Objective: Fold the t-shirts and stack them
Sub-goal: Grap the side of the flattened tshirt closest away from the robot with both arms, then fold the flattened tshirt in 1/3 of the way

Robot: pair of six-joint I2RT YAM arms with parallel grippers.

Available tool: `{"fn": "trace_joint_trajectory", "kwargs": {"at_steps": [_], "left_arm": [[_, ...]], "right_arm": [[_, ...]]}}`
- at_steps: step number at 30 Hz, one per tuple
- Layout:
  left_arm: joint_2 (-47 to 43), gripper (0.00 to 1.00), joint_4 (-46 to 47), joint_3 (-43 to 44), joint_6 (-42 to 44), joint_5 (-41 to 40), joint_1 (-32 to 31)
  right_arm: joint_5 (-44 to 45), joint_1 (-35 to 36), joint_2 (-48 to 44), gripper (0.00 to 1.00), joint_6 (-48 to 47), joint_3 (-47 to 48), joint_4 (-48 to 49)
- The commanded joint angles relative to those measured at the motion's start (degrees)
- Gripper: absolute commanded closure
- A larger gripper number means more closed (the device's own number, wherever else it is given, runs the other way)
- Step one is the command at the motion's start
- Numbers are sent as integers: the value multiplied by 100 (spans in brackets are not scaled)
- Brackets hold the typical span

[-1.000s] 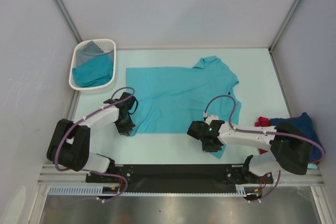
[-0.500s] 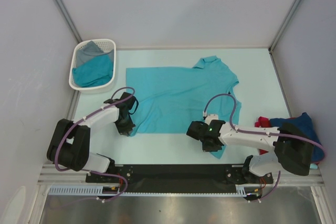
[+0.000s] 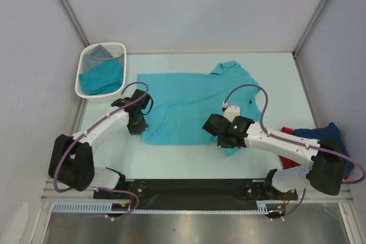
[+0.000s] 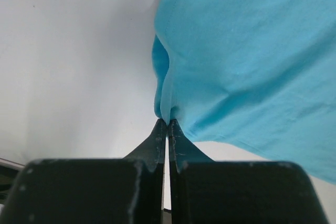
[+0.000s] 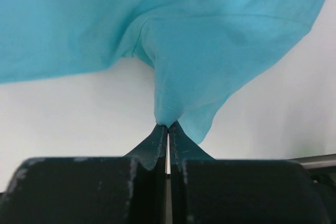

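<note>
Left pincer (image 4: 167,123) and right pincer (image 5: 168,126) both clamped shut on the teal t-shirt (image 3: 194,98).
I see the near hem corner in the left pincer and the near sleeve in the right pincer, with the cloth bunched at the tips. The shirt is spread mid-table (image 3: 189,158), collar on the right side. Navy t-shirt (image 3: 334,135) and red t-shirt (image 3: 286,132) are heaped at the right edge, and the white basket (image 3: 78,87) is far left.

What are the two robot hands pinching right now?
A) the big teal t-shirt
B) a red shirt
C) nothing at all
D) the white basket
A. The wrist views show the left gripper and the right gripper each with jaws shut on a pinch of the teal t-shirt at its near edge.
</note>
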Motion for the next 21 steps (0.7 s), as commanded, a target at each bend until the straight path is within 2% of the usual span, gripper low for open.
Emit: {"fn": "trace_joint_trajectory", "kwargs": {"at_steps": [1, 14, 21], "left_arm": [[-146, 100, -186, 240, 107, -249, -28], [-138, 100, -326, 617, 133, -416, -20], [-67, 100, -546, 1266, 247, -714, 33]], "right_arm": [[348, -284, -9, 100, -206, 338, -61], [497, -829, -334, 100, -443, 374, -184], [655, -1171, -501, 100, -689, 532, -219]]}}
